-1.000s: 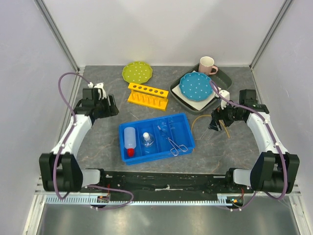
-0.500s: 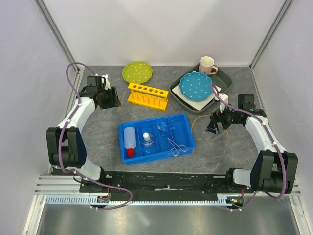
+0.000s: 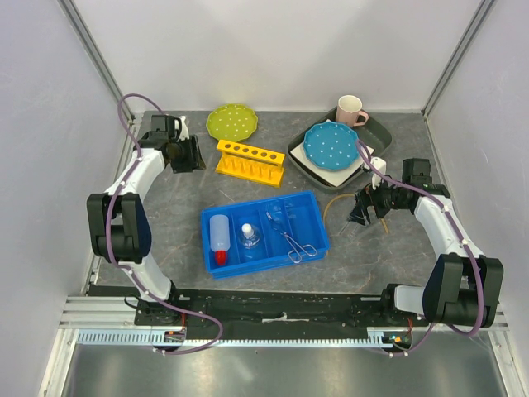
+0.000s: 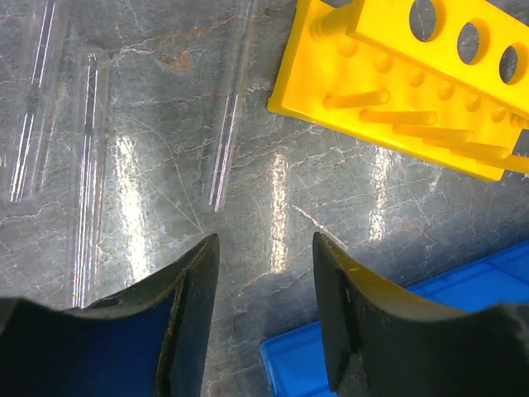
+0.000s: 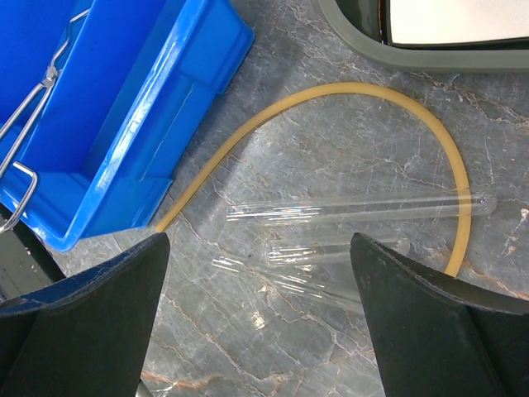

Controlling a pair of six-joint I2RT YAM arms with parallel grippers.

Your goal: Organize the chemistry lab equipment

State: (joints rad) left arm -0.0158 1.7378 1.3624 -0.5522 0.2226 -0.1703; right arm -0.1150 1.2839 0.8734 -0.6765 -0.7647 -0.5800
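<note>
One grey marbled tabletop (image 3: 178, 207), white walls (image 3: 273, 50)

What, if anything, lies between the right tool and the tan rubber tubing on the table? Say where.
Nothing covers the tan rubber tubing. However, clear test tubes lie inside its curve, directly beneath the open right tool. The longest one crosses the tubing at its right end. The top of the arc is bare.

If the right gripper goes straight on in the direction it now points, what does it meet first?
Probably the clear test tubes lying on the table inside the tan rubber tubing loop, straight ahead of the open right gripper. Depth is unclear.
</note>
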